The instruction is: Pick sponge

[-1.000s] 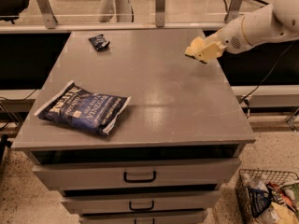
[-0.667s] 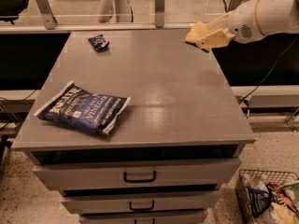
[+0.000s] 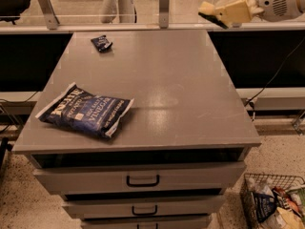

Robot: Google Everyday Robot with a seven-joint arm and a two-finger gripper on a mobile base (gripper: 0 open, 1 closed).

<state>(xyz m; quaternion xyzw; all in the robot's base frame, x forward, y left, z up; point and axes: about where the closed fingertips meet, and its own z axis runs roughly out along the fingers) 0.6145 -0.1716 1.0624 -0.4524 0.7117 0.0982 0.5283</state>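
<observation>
My gripper (image 3: 215,11) is at the top right of the camera view, raised above and just past the far right corner of the grey tabletop (image 3: 162,85). It is shut on the sponge (image 3: 208,7), a small pale-yellow block at its tip. The sponge hangs clear of the table. The gripper's cream-yellow parts partly cover it. The white arm (image 3: 279,1) runs off the right edge.
A blue chip bag (image 3: 86,111) lies at the front left of the table. A small dark packet (image 3: 101,43) lies at the far left. Drawers (image 3: 143,180) are below the top. A wire basket (image 3: 274,202) stands on the floor at the right. A rail (image 3: 119,18) runs behind.
The gripper has risen from the table's right edge with the sponge in it and moved up and back. The bag and packet have not moved.
</observation>
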